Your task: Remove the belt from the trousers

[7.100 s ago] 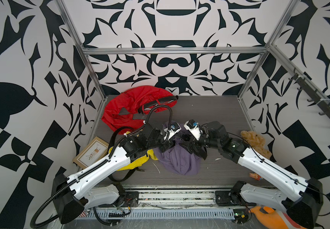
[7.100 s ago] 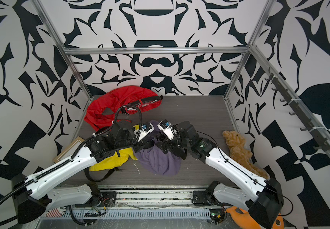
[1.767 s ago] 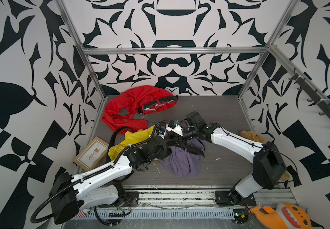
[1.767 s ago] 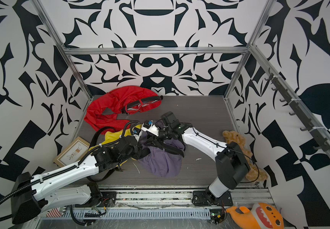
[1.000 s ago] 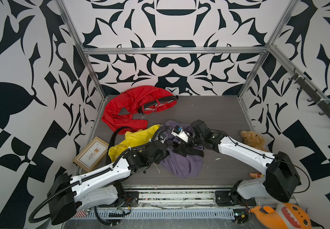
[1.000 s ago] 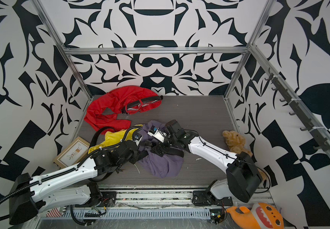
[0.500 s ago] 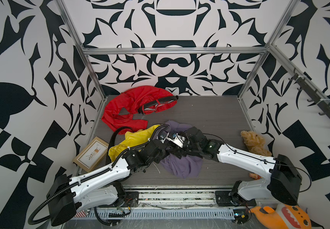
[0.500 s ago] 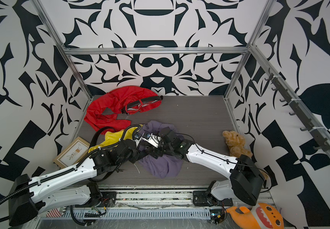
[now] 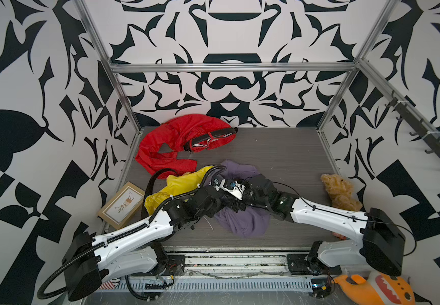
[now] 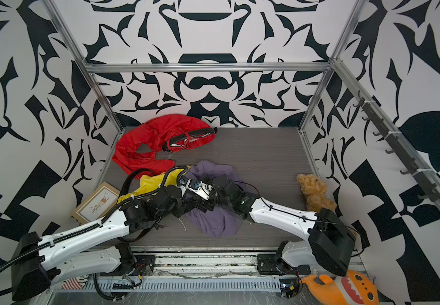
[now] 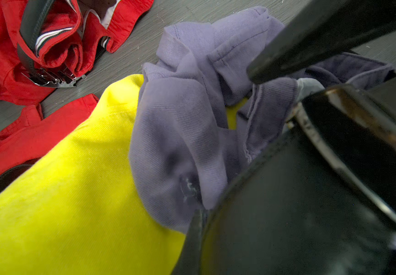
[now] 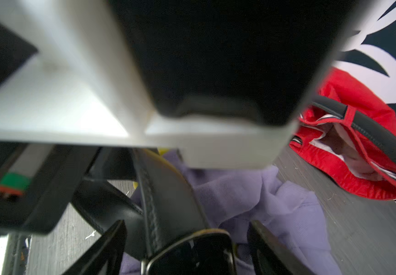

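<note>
Far left in both top views, a framed picture (image 9: 122,205) sits at the edge of the dark surface (image 9: 279,155). Up behind it, red trousers (image 9: 171,137) lie bunched, their own dark belt (image 9: 209,135) threaded through the waist loops. Coming across, yellow trousers (image 9: 179,184) sit just left of centre, butting against the purple trousers (image 9: 242,223). And here's the middle, where both arms meet. The left tool (image 9: 224,202) is pressed together right over the purple cloth, but whether it nips anything is hidden under the black housings. In the right wrist view the black belt (image 12: 168,202) runs over the purple trousers, its buckle (image 12: 190,252) low in the frame. The right tool (image 12: 186,223) stands spread, one finger (image 12: 106,247) on either side of that buckle. Over to the right, a teddy bear (image 9: 339,191) lies by the wall. Down in the lower right corner, an orange plush toy (image 9: 369,289) lies off the surface.
</note>
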